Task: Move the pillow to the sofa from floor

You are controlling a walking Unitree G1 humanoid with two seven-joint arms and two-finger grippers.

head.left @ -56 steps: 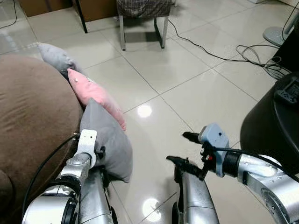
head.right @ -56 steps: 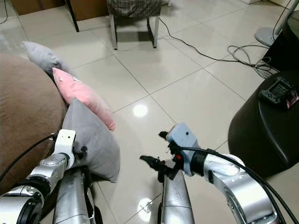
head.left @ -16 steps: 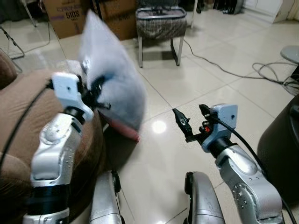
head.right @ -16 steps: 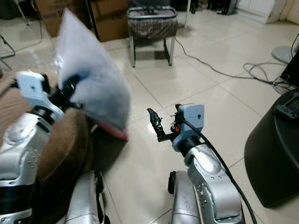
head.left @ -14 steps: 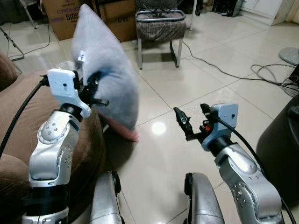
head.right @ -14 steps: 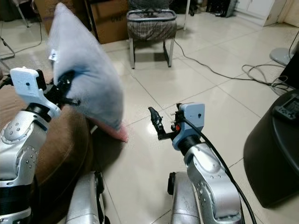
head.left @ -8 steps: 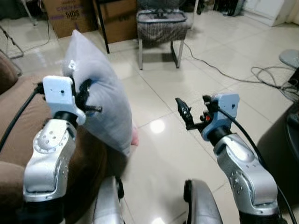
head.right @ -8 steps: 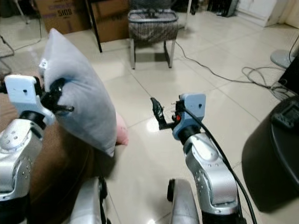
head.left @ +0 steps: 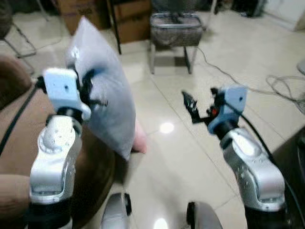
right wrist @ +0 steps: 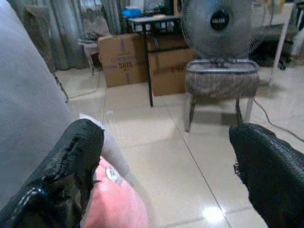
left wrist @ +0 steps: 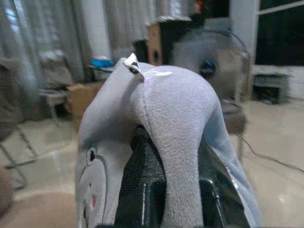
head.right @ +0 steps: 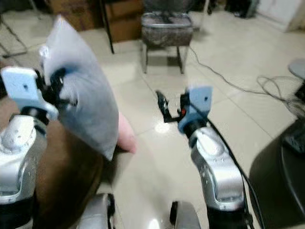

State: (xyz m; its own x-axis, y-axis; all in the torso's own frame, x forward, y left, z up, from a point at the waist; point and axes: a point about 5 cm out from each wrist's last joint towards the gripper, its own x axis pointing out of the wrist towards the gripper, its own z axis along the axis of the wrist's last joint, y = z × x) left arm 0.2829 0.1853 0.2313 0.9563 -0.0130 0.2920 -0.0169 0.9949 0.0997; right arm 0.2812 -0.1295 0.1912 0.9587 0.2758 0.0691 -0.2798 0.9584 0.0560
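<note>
Above the brown sofa [head.left: 19,143] | left tool [head.left: 90,88] clamps grey pillow [head.left: 107,100] aloft | right tool [head.left: 200,102] spread wide, empty | pink pillow [head.left: 139,140] on floor [head.left: 190,157]

The grey pillow [head.left: 102,90] hangs over the brown sofa's [head.left: 19,138] edge, with a pink pillow [head.left: 139,140] on the floor just below it. Bare tiled floor [head.left: 190,157] lies open between both arms. A stool [head.left: 174,33] and cables [head.left: 281,88] stand farther off.
</note>
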